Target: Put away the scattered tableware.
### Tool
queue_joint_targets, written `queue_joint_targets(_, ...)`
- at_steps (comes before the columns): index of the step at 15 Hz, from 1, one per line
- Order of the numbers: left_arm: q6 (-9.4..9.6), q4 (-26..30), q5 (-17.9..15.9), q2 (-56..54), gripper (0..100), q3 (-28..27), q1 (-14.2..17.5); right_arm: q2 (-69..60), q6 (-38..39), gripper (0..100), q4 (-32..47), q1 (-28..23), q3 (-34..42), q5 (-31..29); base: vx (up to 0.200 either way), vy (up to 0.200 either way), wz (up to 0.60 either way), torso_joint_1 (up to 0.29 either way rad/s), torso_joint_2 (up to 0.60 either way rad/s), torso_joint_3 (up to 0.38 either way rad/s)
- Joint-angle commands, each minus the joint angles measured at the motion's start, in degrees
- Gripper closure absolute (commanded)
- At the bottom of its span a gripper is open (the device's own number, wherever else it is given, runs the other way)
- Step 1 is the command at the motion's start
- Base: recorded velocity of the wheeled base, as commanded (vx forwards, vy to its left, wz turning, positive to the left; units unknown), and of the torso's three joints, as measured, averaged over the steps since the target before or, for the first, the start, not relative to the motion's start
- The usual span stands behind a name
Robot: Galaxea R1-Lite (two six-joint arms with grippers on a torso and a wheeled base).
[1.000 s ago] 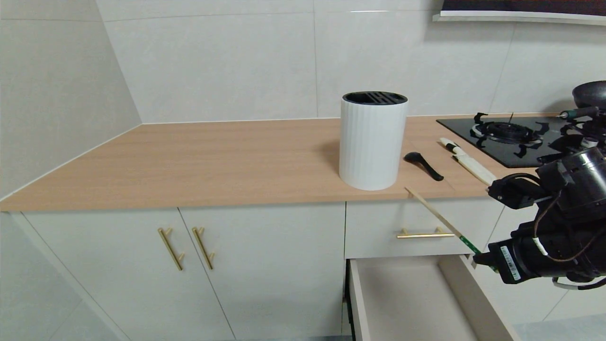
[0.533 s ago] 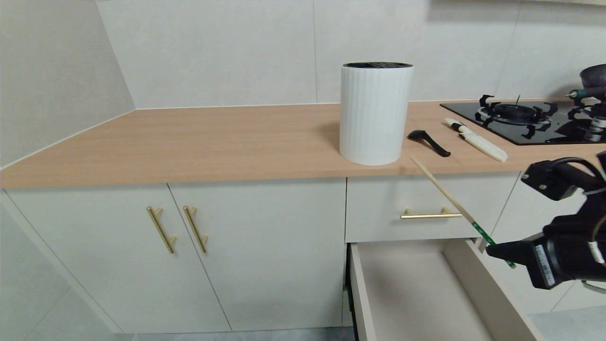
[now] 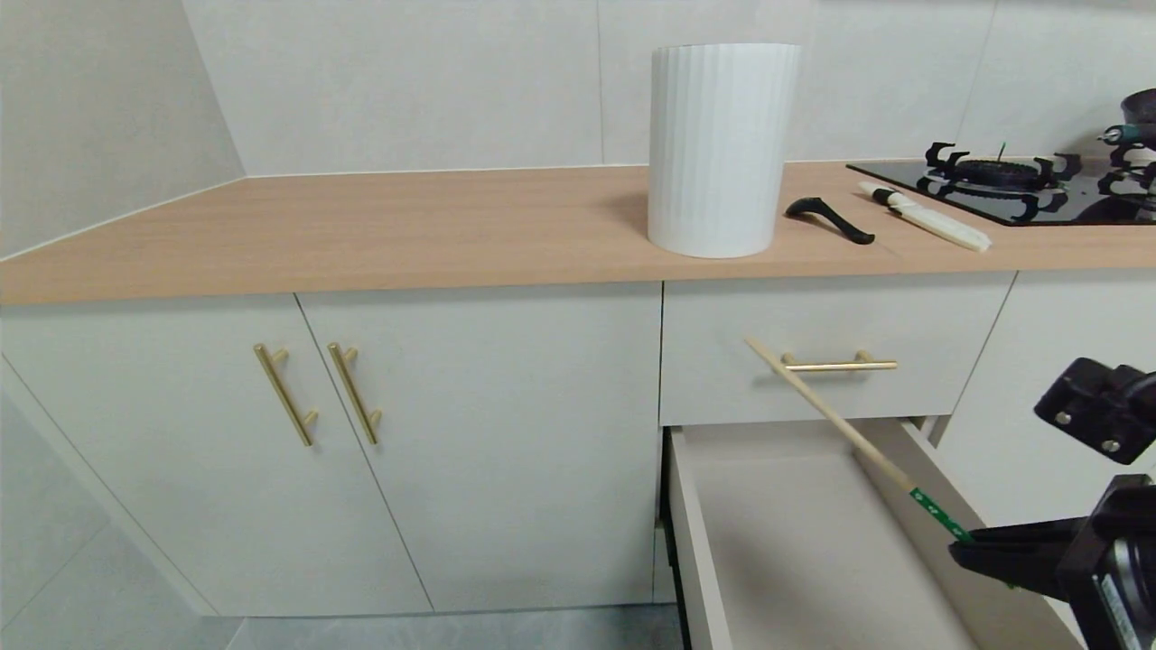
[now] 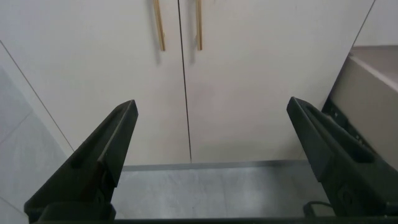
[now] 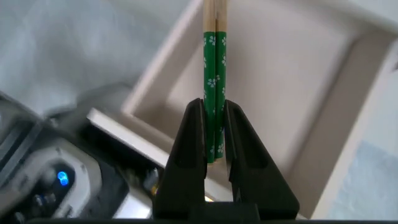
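Observation:
My right gripper [image 3: 964, 549] [image 5: 215, 149] is shut on the green ends of a pair of wooden chopsticks [image 3: 849, 433] [image 5: 215, 74], held slanting over the open drawer [image 3: 777, 542] [image 5: 273, 81]. On the wooden counter [image 3: 406, 226] lie a black spoon [image 3: 829, 217] and a white-bladed knife [image 3: 926, 227], just right of a tall white ribbed utensil holder [image 3: 721, 149]. My left gripper [image 4: 211, 155] is open, low in front of the cabinet doors [image 4: 186, 81], with nothing between its fingers.
A black gas hob [image 3: 1011, 185] sits at the counter's far right. A shut drawer with a gold handle [image 3: 840, 366] is above the open one. Two cabinet doors with gold handles [image 3: 316, 393] stand to the left. Grey floor [image 4: 205, 193] lies below.
The head camera has dropped, so the counter sits higher in the picture. My right gripper has carried the chopsticks a little up and across above the open drawer.

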Motion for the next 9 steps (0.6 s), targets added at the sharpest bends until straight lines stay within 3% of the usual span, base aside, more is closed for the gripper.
queue_joint_targets(1, 0.11, -0.01, 0.01, 0.02, 0, 0.00, 0.00, 5.89, -0.29, 100, -0.32, 0.21, 1.66, 0.84, 0.000, 0.000, 0.00, -0.027, 0.10, 0.041)
queue_joint_targets(6, 0.02, -0.01, 0.01, 0.02, 0, 0.00, 0.00, 18.55, 0.42, 100, -3.22, -0.40, 2.53, 0.75, 0.000, 0.000, 0.00, -0.003, 0.01, 0.008)
queue_joint_targets(9, 0.11, -0.01, 0.01, 0.02, 0, 0.00, 0.00, 25.05, 0.42, 100, -7.52, -3.92, 2.89, 0.84, 0.000, 0.000, 0.00, 0.000, 0.00, 0.000)
